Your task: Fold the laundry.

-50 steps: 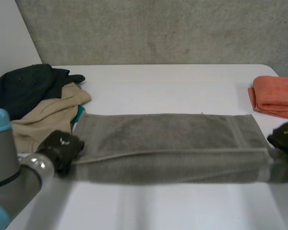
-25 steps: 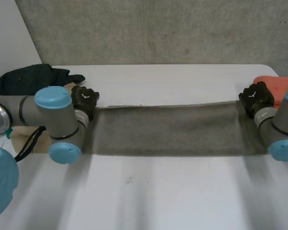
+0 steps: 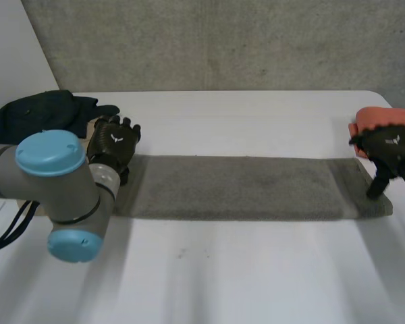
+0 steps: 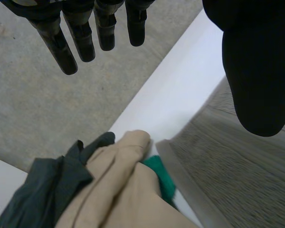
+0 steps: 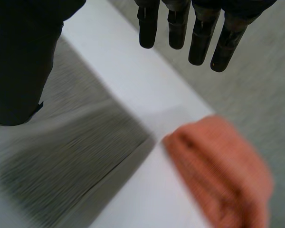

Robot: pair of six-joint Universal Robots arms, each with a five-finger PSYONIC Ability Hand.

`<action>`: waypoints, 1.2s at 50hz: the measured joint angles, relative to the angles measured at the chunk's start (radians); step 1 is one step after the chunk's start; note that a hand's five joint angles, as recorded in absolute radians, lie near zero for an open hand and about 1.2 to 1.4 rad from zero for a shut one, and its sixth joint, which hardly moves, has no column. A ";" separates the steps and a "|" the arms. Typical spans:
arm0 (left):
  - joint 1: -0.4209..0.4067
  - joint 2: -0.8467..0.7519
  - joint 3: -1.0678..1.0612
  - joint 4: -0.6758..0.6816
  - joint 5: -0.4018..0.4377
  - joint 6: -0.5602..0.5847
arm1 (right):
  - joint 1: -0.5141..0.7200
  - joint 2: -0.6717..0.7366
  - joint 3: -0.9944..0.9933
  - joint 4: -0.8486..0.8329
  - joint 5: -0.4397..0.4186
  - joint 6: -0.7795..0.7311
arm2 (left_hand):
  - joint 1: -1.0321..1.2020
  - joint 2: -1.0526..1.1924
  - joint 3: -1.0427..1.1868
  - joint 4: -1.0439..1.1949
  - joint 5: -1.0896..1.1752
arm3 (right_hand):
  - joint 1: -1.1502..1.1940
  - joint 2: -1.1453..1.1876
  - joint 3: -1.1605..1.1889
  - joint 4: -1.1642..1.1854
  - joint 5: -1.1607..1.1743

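At the left edge of the counter (image 3: pixel 243 121) the left arm (image 3: pixel 54 182) covers the near-left corner of the grey towel (image 3: pixel 236 189) and nearly all of the beige garment (image 4: pixel 118 180). The dark garment (image 3: pixel 40 111) runs off the picture. A green cloth (image 4: pixel 161 178) lies mostly buried between the beige garment and the grey towel, its kind untellable. Near the right edge the right hand (image 3: pixel 388 148) hides part of the orange towel (image 3: pixel 391 116), which is blurred in the right wrist view.
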 measured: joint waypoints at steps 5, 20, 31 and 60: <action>-0.001 0.028 -0.059 0.003 0.005 -0.033 | -0.057 0.009 0.061 0.033 -0.053 -0.011 | 0.000 0.000 0.000 0.000 0.000 | 0.052 0.048 0.049 0.057 0.040; -0.007 0.014 -0.065 0.005 0.006 -0.051 | -0.076 0.210 0.044 -0.144 -0.052 -0.037 | 0.000 0.000 0.000 0.000 0.000 | 0.726 0.764 0.750 0.745 0.683; -0.013 0.045 -0.068 0.003 0.003 -0.051 | -0.203 0.212 -0.004 -0.134 0.095 -0.190 | 0.000 0.000 0.000 0.000 0.000 | 0.822 0.932 0.933 0.949 0.882; -0.001 0.162 -0.137 -0.004 -0.006 -0.085 | 0.703 0.224 -0.087 -0.442 -0.124 -0.253 | 0.000 0.000 0.000 0.000 0.000 | 0.822 0.935 0.939 0.951 0.894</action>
